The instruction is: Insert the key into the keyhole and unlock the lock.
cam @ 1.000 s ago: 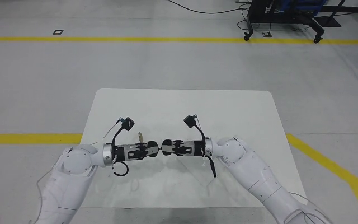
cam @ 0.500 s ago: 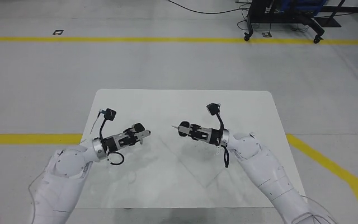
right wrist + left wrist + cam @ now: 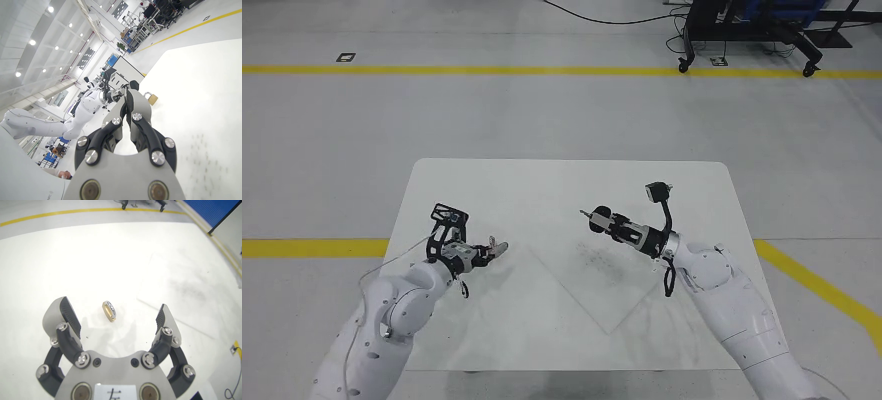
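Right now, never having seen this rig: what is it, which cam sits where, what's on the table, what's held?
It is a robot with two arms, working at a white table. The wide picture looks down from a camera above the arms. The other two come from a camera on each wrist, looking out past that arm's own fingers. A small brass padlock lies on the table. The left gripper is open and sits just short of the padlock, not touching it. The right gripper is shut. A thin metal tip sticks out of it in the overhead picture, most likely the key. The right wrist picture also shows the padlock and the left gripper farther off.
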Action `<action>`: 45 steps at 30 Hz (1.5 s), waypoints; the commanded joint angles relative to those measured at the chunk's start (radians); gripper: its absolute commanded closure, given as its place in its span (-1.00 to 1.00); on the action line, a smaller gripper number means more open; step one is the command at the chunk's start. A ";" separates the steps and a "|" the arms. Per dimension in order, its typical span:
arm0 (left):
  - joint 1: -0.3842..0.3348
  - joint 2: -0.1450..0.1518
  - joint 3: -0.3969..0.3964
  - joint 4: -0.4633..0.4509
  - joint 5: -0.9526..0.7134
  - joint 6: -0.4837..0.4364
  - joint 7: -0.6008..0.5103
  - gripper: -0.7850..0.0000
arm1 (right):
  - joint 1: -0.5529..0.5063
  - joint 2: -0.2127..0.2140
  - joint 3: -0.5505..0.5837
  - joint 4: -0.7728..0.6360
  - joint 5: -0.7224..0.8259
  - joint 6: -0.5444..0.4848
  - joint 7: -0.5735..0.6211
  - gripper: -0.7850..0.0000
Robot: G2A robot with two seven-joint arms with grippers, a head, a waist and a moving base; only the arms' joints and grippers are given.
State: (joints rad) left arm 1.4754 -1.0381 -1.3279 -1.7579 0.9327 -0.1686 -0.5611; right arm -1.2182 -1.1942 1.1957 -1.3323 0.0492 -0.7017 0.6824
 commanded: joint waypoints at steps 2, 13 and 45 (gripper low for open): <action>-0.021 -0.004 0.042 0.018 0.061 0.016 -0.017 -0.72 | 0.000 0.000 0.000 0.000 0.000 0.000 0.000 1.00; -0.052 -0.013 0.082 0.043 0.123 0.046 -0.058 0.14 | 0.000 0.000 0.000 0.000 0.000 0.000 0.000 1.00; -0.042 -0.023 0.075 0.040 0.177 0.068 -0.050 1.00 | 0.000 0.000 0.000 0.000 0.000 0.000 0.000 1.00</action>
State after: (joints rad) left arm 1.4338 -1.0611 -1.2529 -1.7179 1.1084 -0.1017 -0.6107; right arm -1.2182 -1.1942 1.1957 -1.3324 0.0493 -0.7019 0.6826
